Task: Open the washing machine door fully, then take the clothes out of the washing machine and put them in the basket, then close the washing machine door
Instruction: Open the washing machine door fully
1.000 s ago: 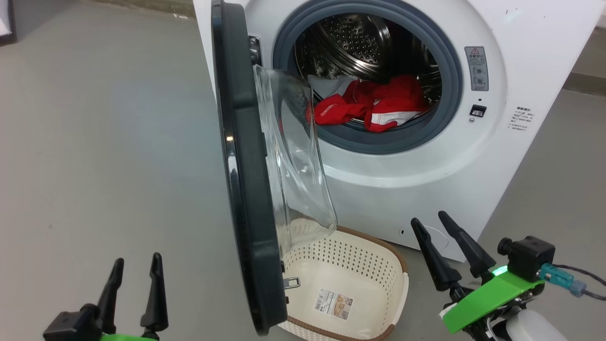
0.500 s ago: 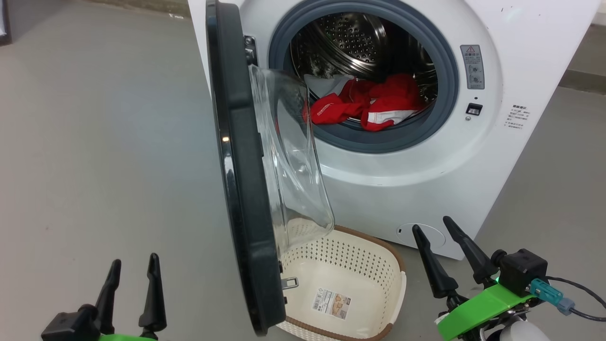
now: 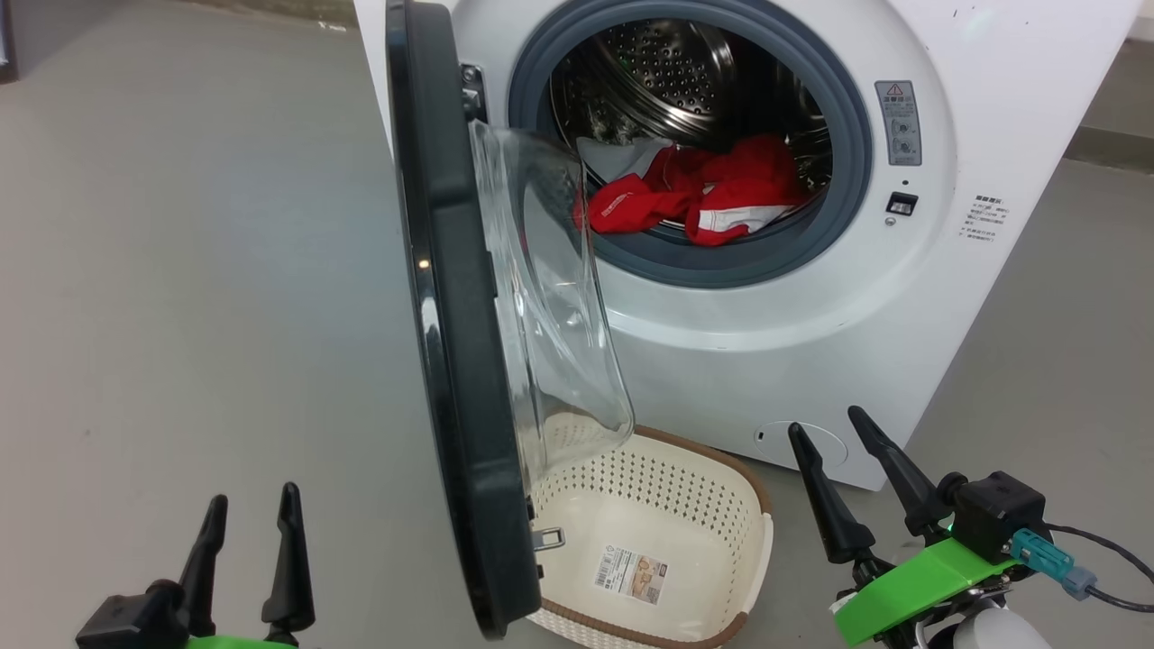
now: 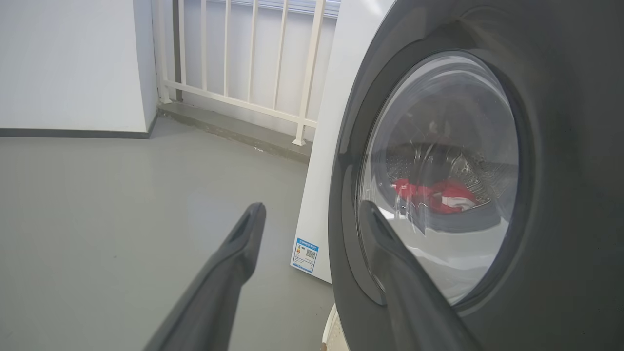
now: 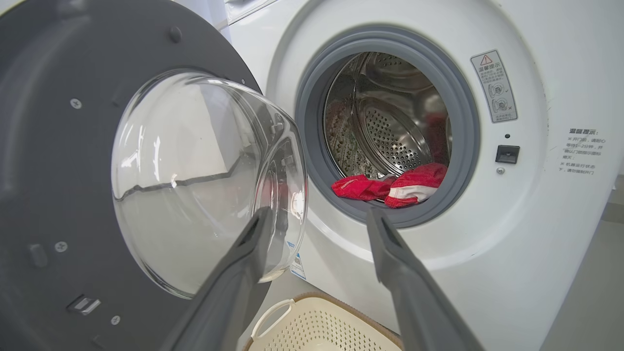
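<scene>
Glossy black-rimmed washing machine door (image 3: 451,361) stood swung out, its bulging clear glass bowl (image 3: 550,297) facing the drum, crumpled red-and-white clothes (image 3: 712,194) lay in the perforated steel drum (image 3: 667,81) of the boxy white washing machine (image 3: 811,315), cream perforated basket (image 3: 685,505) with brown woven-look rim sat on the grey floor (image 3: 180,270) just beside the door's lower edge, left end effector (image 3: 254,493) and right end effector (image 3: 824,418) were both spread wide, grasping nothing.

Floor (image 3: 180,270): smooth, matte grey, evenly lit. Wall (image 4: 68,58): plain white, finished with a dark skirting strip (image 4: 73,132) at floor level. Railing (image 4: 243,104): white vertical bars mounted on a low grey kerb (image 4: 234,130); the bright surface behind it is possibly a window.
</scene>
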